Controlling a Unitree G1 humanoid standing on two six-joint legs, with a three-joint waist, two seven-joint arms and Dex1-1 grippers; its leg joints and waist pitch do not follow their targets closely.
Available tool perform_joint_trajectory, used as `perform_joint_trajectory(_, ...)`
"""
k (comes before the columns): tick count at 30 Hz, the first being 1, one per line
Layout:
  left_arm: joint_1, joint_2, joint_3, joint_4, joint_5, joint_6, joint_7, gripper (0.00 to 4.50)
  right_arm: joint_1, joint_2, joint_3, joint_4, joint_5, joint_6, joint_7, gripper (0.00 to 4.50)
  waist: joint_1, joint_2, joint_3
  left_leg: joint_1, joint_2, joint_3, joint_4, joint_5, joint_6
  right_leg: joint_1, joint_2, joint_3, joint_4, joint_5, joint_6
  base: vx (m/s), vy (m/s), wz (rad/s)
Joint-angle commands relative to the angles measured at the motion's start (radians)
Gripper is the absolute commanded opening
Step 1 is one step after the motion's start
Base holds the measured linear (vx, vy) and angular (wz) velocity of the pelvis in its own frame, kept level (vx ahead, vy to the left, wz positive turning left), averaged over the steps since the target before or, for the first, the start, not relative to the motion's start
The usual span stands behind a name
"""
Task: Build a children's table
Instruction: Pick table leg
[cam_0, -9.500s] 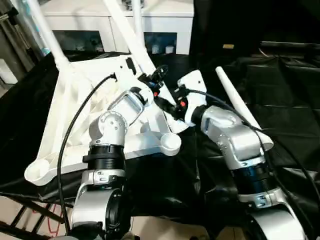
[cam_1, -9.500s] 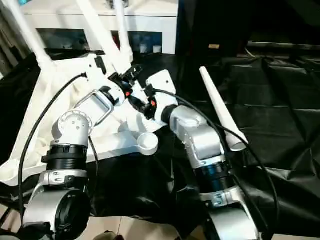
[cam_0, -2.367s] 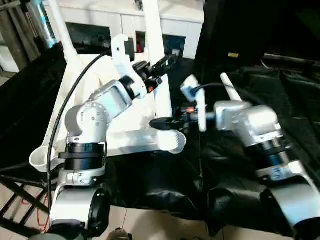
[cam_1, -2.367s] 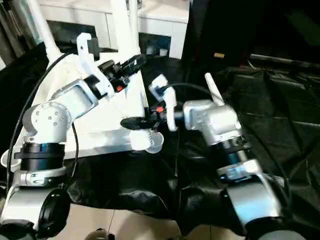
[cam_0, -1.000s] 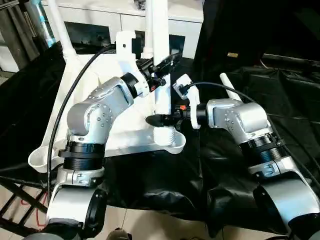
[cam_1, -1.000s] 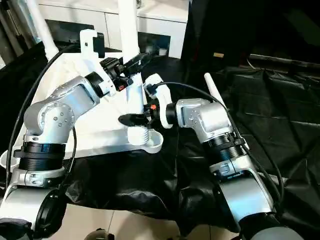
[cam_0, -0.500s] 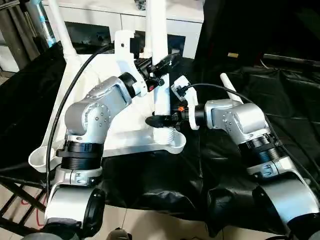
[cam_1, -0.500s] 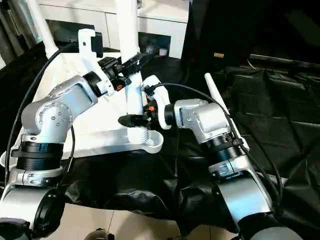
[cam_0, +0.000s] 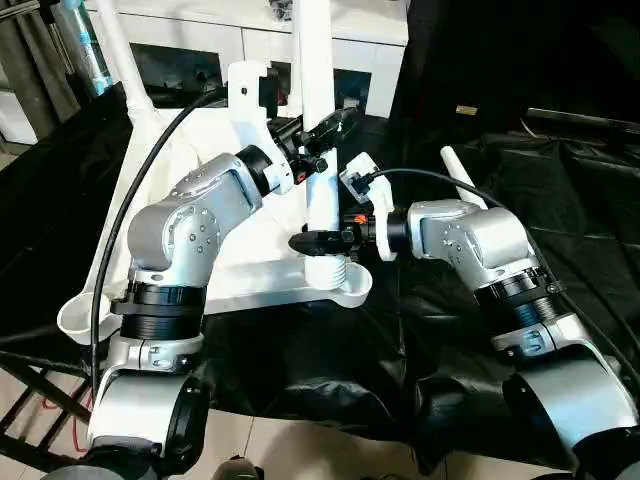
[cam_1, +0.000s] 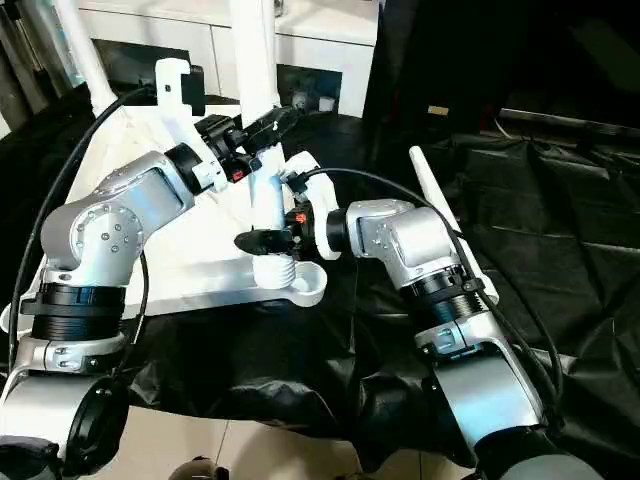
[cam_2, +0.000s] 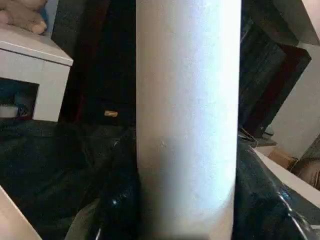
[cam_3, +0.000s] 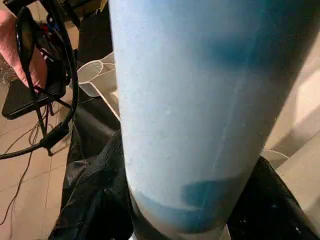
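Observation:
The children's table top (cam_0: 250, 275) lies upside down on the black-draped work table. One white leg (cam_0: 316, 70) stands upright over the near right corner socket (cam_0: 345, 288), its threaded end just above the socket's rim. My left gripper (cam_0: 326, 132) is shut on this leg partway up; the left wrist view has the leg (cam_2: 187, 115) between the fingers. My right gripper (cam_0: 318, 241) is shut on the same leg just above the thread, and it also appears in the right wrist view (cam_3: 200, 100). Another leg (cam_0: 463, 183) lies loose on the black cloth to the right.
A fitted leg (cam_0: 115, 50) rises from the far left corner, and a further one stands behind the held leg. The near left socket (cam_0: 80, 318) overhangs the work table's edge. A white glass-door cabinet (cam_0: 200, 45) stands behind. Black cables loop over both arms.
My right gripper's fingers have closed in around the bottom of the upright leg. My left arm has risen and turned the leg upright over the socket.

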Motion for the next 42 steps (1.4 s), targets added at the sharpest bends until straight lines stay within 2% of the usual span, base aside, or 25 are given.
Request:
perform_joint_trajectory(1, 0.002, 0.000, -0.009, -0.023, 0.001, 0.016, -0.006, 1.80, -0.002, -0.007, -0.008, -0.004, -0.006, -0.007, -0.014, 1.91, -0.001, 0.000, -0.086, 0.015, 0.014, 0.002, -0.068, -0.126, -0.025, 0.068, -0.060, 0.051, -0.066, -0.177, -0.155, 0.000, 0.000, 0.00)
perform_joint_trajectory(16, 0.002, 0.000, -0.009, -0.023, 0.001, 0.016, -0.006, 1.80, -0.002, -0.007, -0.008, -0.004, -0.006, -0.007, -0.014, 1.91, -0.001, -0.001, -0.086, 0.014, 0.014, 0.002, -0.068, -0.124, -0.024, 0.068, -0.060, 0.051, -0.066, -0.177, -0.155, 0.000, 0.000, 0.00)
perform_joint_trajectory(17, 0.001, 0.001, -0.009, -0.023, 0.003, 0.016, -0.004, 1.80, 0.001, -0.005, -0.008, -0.006, -0.005, -0.006, -0.013, 1.91, -0.001, -0.003, -0.086, 0.014, 0.014, 0.002, -0.069, -0.123, -0.024, 0.069, -0.060, 0.051, -0.065, -0.180, -0.153, 0.000, 0.000, 0.00)
perform_joint_trajectory(18, 0.039, -0.007, 0.011, -0.039, -0.025, -0.068, -0.079, 1.80, 0.034, 0.072, -0.117, -0.018, 0.036, -0.078, -0.129, 1.91, 0.007, 0.036, -0.087, 0.015, 0.013, -0.005, -0.068, -0.128, -0.031, 0.065, -0.064, 0.050, -0.061, -0.179, -0.158, 0.000, 0.000, 0.00)
perform_joint_trajectory(19, 0.039, -0.007, 0.011, -0.039, -0.025, -0.068, -0.079, 1.80, 0.034, 0.072, -0.117, -0.018, 0.036, -0.078, -0.129, 1.91, 0.002, 0.025, -0.084, 0.014, 0.015, 0.000, -0.070, -0.141, -0.026, 0.059, -0.066, 0.052, -0.079, -0.188, -0.151, 0.000, 0.000, 0.00)
perform_joint_trajectory(20, 0.050, -0.008, 0.017, -0.043, -0.033, -0.092, -0.102, 1.80, 0.042, 0.093, -0.147, -0.020, 0.046, -0.099, -0.161, 1.91, -0.005, 0.012, -0.086, 0.006, 0.010, -0.004, -0.074, -0.143, -0.041, 0.073, -0.063, 0.048, -0.067, -0.188, -0.151, 0.000, 0.000, 0.00)
perform_joint_trajectory(21, 0.056, -0.009, 0.019, -0.044, -0.034, -0.105, -0.109, 1.80, 0.045, 0.101, -0.161, -0.020, 0.051, -0.109, -0.176, 1.91, -0.007, 0.008, -0.090, 0.016, 0.013, -0.001, -0.072, -0.147, -0.040, 0.066, -0.060, 0.048, -0.068, -0.179, -0.152, 0.000, 0.000, 0.00)
perform_joint_trajectory(23, 0.064, -0.004, 0.015, -0.044, -0.027, -0.104, -0.110, 1.80, 0.043, 0.094, -0.154, -0.020, 0.047, -0.106, -0.166, 1.91, -0.006, 0.015, -0.089, 0.017, 0.014, -0.001, -0.072, -0.139, -0.036, 0.066, -0.058, 0.049, -0.063, -0.145, -0.168, 0.000, 0.000, 0.00)
perform_joint_trajectory(27, 0.071, -0.002, 0.013, -0.052, -0.033, -0.095, -0.115, 1.80, 0.042, 0.090, -0.149, -0.020, 0.045, -0.105, -0.161, 1.91, -0.001, 0.014, -0.084, 0.022, 0.016, 0.000, -0.076, -0.176, -0.040, 0.062, -0.059, 0.050, -0.068, -0.187, -0.162, 0.000, 0.000, 0.00)
perform_joint_trajectory(29, 0.078, 0.003, 0.010, -0.048, -0.028, -0.099, -0.125, 1.80, 0.046, 0.095, -0.148, -0.024, 0.039, -0.110, -0.164, 1.91, -0.001, 0.009, -0.084, 0.018, 0.015, -0.001, -0.076, -0.170, -0.042, 0.066, -0.061, 0.051, -0.068, -0.190, -0.156, 0.000, 0.000, 0.00)
perform_joint_trajectory(30, 0.078, 0.003, 0.010, -0.048, -0.028, -0.099, -0.125, 1.80, 0.046, 0.095, -0.148, -0.024, 0.039, -0.110, -0.164, 1.91, 0.000, 0.010, -0.085, 0.017, 0.015, -0.001, -0.076, -0.168, -0.042, 0.066, -0.061, 0.051, -0.067, -0.192, -0.153, 0.000, 0.000, 0.00)
perform_joint_trajectory(31, 0.079, 0.005, 0.009, -0.045, -0.029, -0.096, -0.130, 2.15, 0.049, 0.096, -0.147, -0.026, 0.038, -0.113, -0.167, 1.91, -0.001, 0.010, -0.085, 0.017, 0.015, -0.001, -0.076, -0.164, -0.042, 0.066, -0.061, 0.051, -0.067, -0.193, -0.150, 0.000, 0.000, 0.00)
perform_joint_trajectory(33, 0.078, 0.018, 0.002, -0.044, -0.033, -0.078, -0.150, 2.15, 0.052, 0.095, -0.142, -0.030, 0.038, -0.115, -0.165, 1.91, -0.001, 0.009, -0.085, 0.016, 0.014, -0.001, -0.075, -0.159, -0.040, 0.066, -0.061, 0.051, -0.067, -0.193, -0.148, 0.000, 0.000, 0.00)
perform_joint_trajectory(35, 0.078, 0.037, -0.024, -0.050, -0.022, -0.084, -0.191, 2.55, 0.051, 0.090, -0.134, -0.030, 0.035, -0.116, -0.155, 1.91, 0.000, 0.010, -0.085, 0.017, 0.014, -0.001, -0.076, -0.159, -0.039, 0.064, -0.061, 0.051, -0.068, -0.200, -0.148, 0.000, 0.000, 0.00)
perform_joint_trajectory(37, 0.082, 0.049, -0.040, -0.060, -0.013, -0.090, -0.211, 2.61, 0.052, 0.088, -0.129, -0.033, 0.033, -0.115, -0.150, 1.91, 0.001, 0.011, -0.085, 0.020, 0.016, 0.000, -0.076, -0.155, -0.043, 0.062, -0.061, 0.052, -0.066, -0.193, -0.150, 0.000, 0.000, 0.00)
perform_joint_trajectory(40, 0.080, 0.083, -0.092, -0.068, 0.020, -0.080, -0.246, 2.90, 0.053, 0.062, -0.090, -0.046, 0.022, -0.096, -0.106, 1.91, 0.000, 0.011, -0.086, 0.017, 0.014, 0.000, -0.076, -0.150, -0.045, 0.066, -0.058, 0.051, -0.063, -0.175, -0.150, 0.000, 0.000, 0.00)
perform_joint_trajectory(42, 0.076, 0.087, -0.102, -0.069, 0.023, -0.078, -0.259, 3.07, 0.054, 0.048, -0.072, -0.053, 0.019, -0.088, -0.084, 1.91, -0.001, 0.009, -0.085, 0.017, 0.014, 0.000, -0.076, -0.156, -0.040, 0.067, -0.059, 0.051, -0.065, -0.181, -0.148, 0.000, 0.000, 0.00)
